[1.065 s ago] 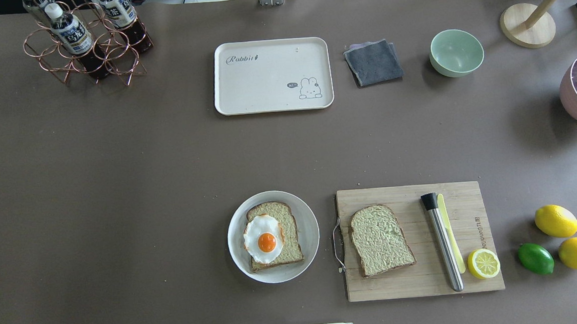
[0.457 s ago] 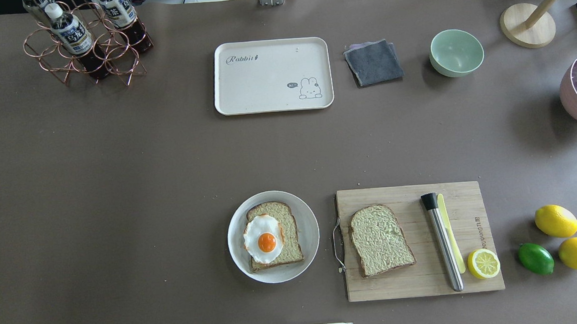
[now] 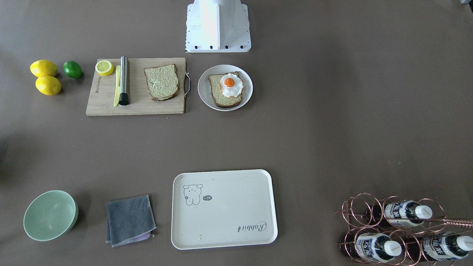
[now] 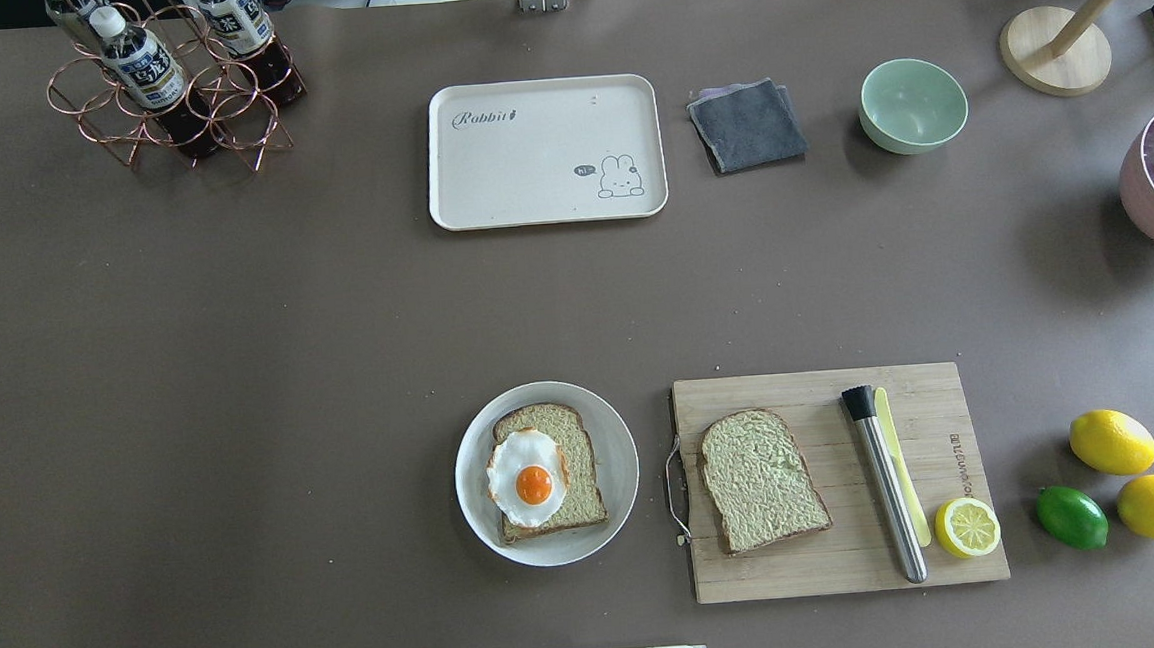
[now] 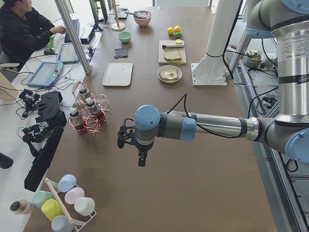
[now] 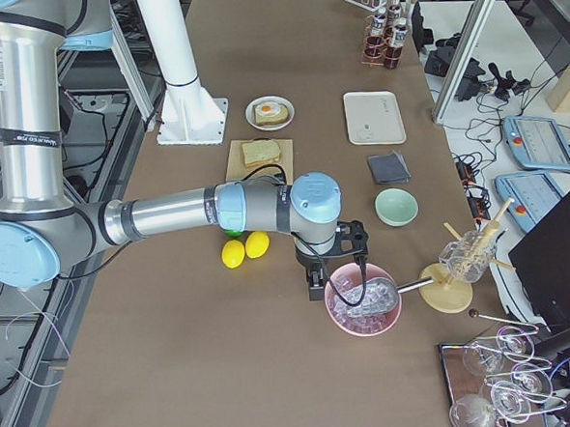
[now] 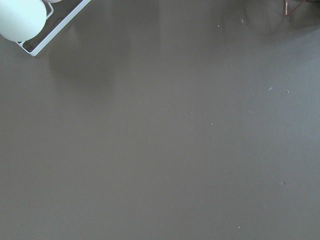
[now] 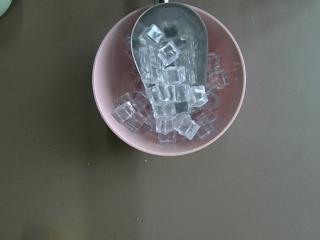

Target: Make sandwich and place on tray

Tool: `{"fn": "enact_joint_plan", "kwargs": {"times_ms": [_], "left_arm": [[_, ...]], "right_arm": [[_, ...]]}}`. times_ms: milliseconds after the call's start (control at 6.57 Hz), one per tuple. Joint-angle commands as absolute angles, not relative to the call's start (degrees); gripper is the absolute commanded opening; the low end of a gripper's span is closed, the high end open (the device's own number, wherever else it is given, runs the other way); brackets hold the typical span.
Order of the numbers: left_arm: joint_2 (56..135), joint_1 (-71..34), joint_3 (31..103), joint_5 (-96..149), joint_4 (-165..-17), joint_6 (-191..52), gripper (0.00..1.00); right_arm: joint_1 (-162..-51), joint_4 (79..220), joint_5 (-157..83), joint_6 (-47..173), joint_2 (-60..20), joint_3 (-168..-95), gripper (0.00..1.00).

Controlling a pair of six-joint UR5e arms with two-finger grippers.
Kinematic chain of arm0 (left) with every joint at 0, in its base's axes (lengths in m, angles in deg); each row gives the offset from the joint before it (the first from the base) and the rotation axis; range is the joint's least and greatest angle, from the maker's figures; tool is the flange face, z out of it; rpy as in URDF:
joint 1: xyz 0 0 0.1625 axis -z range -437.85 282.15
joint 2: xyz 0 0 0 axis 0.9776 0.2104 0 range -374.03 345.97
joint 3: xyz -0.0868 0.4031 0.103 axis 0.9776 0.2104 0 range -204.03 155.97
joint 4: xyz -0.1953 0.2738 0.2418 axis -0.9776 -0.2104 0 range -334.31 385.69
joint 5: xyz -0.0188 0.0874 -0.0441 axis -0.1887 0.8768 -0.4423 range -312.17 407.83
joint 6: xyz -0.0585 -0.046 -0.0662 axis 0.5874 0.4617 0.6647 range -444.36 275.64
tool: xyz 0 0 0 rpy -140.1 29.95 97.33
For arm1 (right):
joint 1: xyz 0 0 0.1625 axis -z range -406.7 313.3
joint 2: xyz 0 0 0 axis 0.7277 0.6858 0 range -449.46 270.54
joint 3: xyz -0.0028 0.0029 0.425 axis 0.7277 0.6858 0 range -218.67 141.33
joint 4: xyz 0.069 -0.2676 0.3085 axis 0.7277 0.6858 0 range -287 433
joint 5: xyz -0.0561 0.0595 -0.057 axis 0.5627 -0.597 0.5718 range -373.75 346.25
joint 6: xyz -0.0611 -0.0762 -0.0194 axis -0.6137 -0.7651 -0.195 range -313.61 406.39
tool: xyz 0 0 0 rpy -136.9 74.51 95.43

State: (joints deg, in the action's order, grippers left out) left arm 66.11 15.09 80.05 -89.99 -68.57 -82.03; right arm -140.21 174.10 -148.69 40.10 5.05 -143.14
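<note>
The sandwich lies in two parts. One bread slice (image 4: pixel 574 434) with a fried egg (image 4: pixel 528 477) on top sits on a round white plate (image 4: pixel 622 462). The other bread slice (image 4: pixel 762 478) lies bare on the wooden cutting board (image 4: pixel 832 564). At the far middle of the table, the cream tray (image 4: pixel 527 167) holds nothing. My left gripper (image 5: pixel 140 157) hangs over bare table far to the left. My right gripper (image 6: pixel 317 287) hangs beside the pink ice bowl (image 6: pixel 363 301). Both show only in the side views, and both are open.
A steel bar (image 4: pixel 885 485), a yellow knife and a lemon half (image 4: pixel 967 528) share the board. Two lemons (image 4: pixel 1111 442) and a lime (image 4: pixel 1072 517) lie to its right. A grey cloth (image 4: pixel 747 125), a green bowl (image 4: pixel 912 105) and a bottle rack (image 4: pixel 172 83) stand at the back.
</note>
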Motion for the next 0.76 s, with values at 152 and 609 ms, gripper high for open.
{"fn": "enact_joint_plan", "kwargs": {"times_ms": [152,609], "left_arm": [[64.9,15.1,79.8,-90.0,-71.2,-82.0,0.98],[64.5,15.0,79.9,-90.0,-71.3,-82.1,0.98]], "right_arm": [[-140.2,173.4,-148.8,39.8,5.1,-142.9,1.00],[-140.2,173.4,-148.8,40.2,5.0,-142.7,1.00]]}}
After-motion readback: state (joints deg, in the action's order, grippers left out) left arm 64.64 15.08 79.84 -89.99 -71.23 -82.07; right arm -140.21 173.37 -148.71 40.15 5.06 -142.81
